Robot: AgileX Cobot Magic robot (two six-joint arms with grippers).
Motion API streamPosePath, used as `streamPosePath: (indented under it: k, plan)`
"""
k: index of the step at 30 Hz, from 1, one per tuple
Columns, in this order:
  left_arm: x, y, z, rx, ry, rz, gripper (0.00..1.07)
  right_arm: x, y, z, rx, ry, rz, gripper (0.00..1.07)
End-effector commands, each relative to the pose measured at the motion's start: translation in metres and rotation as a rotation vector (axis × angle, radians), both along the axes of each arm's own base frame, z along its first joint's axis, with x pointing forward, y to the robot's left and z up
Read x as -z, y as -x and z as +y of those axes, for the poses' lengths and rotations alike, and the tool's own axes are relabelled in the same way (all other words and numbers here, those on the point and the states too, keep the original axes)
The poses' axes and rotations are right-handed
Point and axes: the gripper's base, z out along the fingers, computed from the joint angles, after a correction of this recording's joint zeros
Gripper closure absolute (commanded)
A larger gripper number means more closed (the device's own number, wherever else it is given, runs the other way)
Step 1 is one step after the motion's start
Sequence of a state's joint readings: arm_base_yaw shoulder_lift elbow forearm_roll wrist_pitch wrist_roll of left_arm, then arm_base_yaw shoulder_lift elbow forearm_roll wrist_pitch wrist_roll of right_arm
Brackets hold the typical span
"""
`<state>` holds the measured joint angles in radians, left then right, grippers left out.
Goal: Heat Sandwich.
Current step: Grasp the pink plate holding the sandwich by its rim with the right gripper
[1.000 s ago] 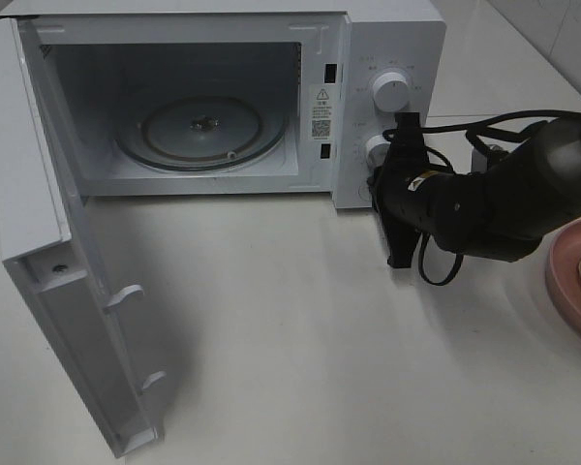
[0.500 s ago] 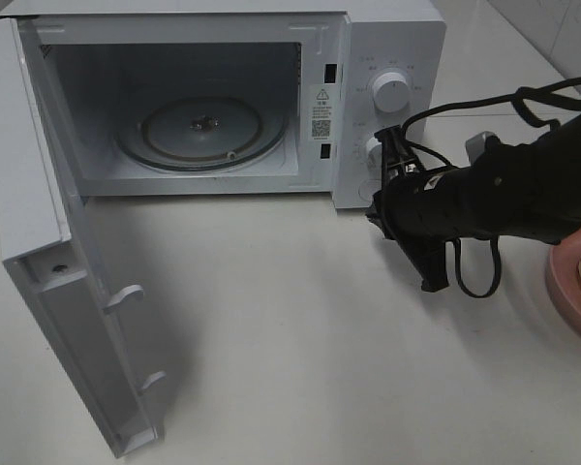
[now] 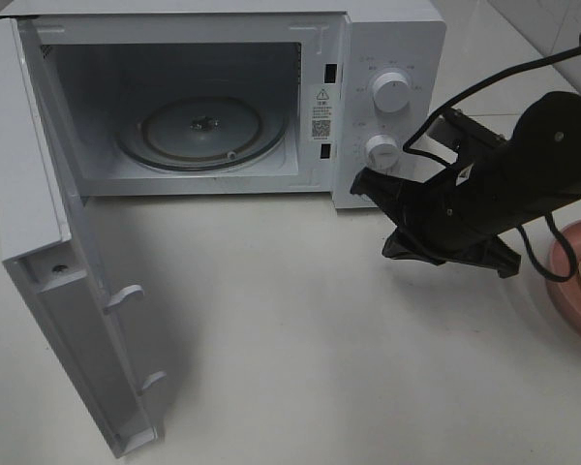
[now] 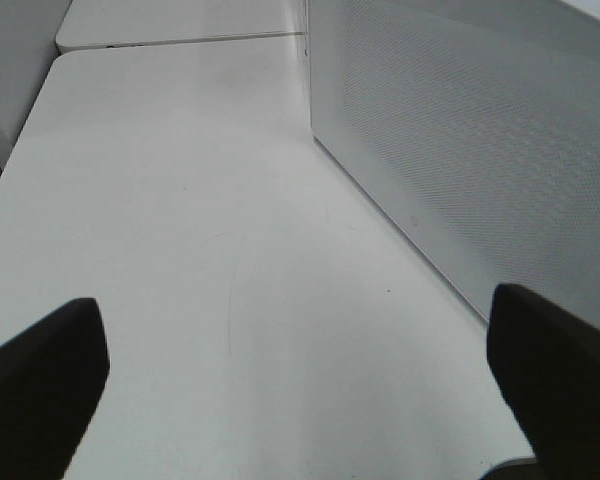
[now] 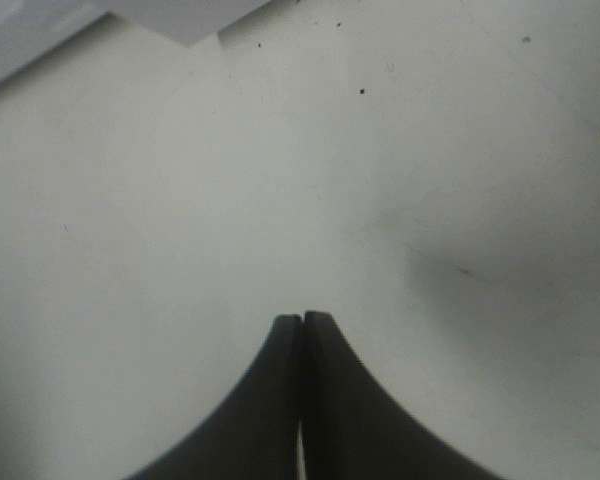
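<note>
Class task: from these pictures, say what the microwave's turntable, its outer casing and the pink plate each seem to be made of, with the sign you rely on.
Turntable: likely clear glass; the grey floor shows through it, and its rim glints.
Casing: smooth white, painted metal or plastic, unclear which.
Pink plate: opaque, faintly glossy; plastic or glazed ceramic.

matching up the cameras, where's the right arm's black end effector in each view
exterior high: black right end effector, shut, right of centre, tips just below the white microwave's lower round dial.
left wrist: not in it.
right wrist: shut tips in the foreground.
shared landmark: the plain white tabletop, in all three.
</note>
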<state>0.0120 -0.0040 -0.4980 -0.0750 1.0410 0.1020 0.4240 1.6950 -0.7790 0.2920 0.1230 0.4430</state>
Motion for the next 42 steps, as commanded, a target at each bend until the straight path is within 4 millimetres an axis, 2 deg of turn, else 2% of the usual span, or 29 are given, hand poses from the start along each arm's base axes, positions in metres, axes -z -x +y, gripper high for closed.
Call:
streamPosePath:
  k: [1, 4, 10, 13, 14, 16, 18, 21, 22, 23, 24, 26, 27, 29, 31, 37, 42]
  plan:
    - [0.001, 0.004, -0.001, 0.007, 0.008, -0.027, 0.09, -0.006, 0.007, -0.005, -0.231, 0.133, -0.006, 1.07]
    - [0.001, 0.004, -0.001, 0.007, 0.008, -0.027, 0.09, -0.012, 0.011, -0.014, -0.361, 0.196, -0.004, 1.06]
    - [0.001, 0.004, -0.001, 0.007, 0.008, -0.027, 0.09, -0.021, 0.014, -0.033, -0.408, 0.238, 0.035, 1.02]
    - [0.001, 0.004, -0.001, 0.007, 0.008, -0.027, 0.09, -0.030, 0.015, -0.053, -0.415, 0.287, 0.076, 0.96]
    - [0.001, 0.004, -0.001, 0.007, 0.008, -0.027, 0.09, -0.030, 0.015, -0.053, -0.415, 0.287, 0.076, 0.96]
    - [0.001, 0.004, -0.001, 0.007, 0.008, -0.027, 0.09, -0.037, 0.015, -0.066, -0.411, 0.316, 0.127, 0.88]
    - [0.001, 0.004, -0.001, 0.007, 0.008, -0.027, 0.09, -0.039, 0.015, -0.069, -0.406, 0.322, 0.135, 0.84]
    - [0.001, 0.004, -0.001, 0.007, 0.008, -0.027, 0.09, -0.050, 0.011, -0.086, -0.378, 0.352, 0.162, 0.66]
    - [0.001, 0.004, -0.001, 0.007, 0.008, -0.027, 0.09, -0.051, 0.010, -0.090, -0.374, 0.361, 0.171, 0.62]
    - [0.001, 0.004, -0.001, 0.007, 0.008, -0.027, 0.09, -0.051, 0.010, -0.090, -0.374, 0.361, 0.171, 0.62]
    - [0.001, 0.004, -0.001, 0.007, 0.008, -0.027, 0.09, -0.053, 0.008, -0.097, -0.365, 0.380, 0.180, 0.50]
    - [0.001, 0.004, -0.001, 0.007, 0.008, -0.027, 0.09, -0.055, 0.007, -0.103, -0.352, 0.390, 0.188, 0.36]
    - [0.001, 0.004, -0.001, 0.007, 0.008, -0.027, 0.09, -0.055, 0.007, -0.103, -0.352, 0.390, 0.188, 0.36]
    - [0.001, 0.004, -0.001, 0.007, 0.008, -0.027, 0.09, -0.055, 0.007, -0.111, -0.336, 0.404, 0.197, 0.18]
    - [0.001, 0.004, -0.001, 0.007, 0.008, -0.027, 0.09, -0.055, 0.007, -0.115, -0.330, 0.414, 0.204, 0.11]
    - [0.001, 0.004, -0.001, 0.007, 0.008, -0.027, 0.09, -0.051, 0.006, -0.119, -0.326, 0.416, 0.225, 0.11]
    - [0.001, 0.004, -0.001, 0.007, 0.008, -0.027, 0.09, -0.033, 0.002, -0.120, -0.343, 0.428, 0.304, 0.12]
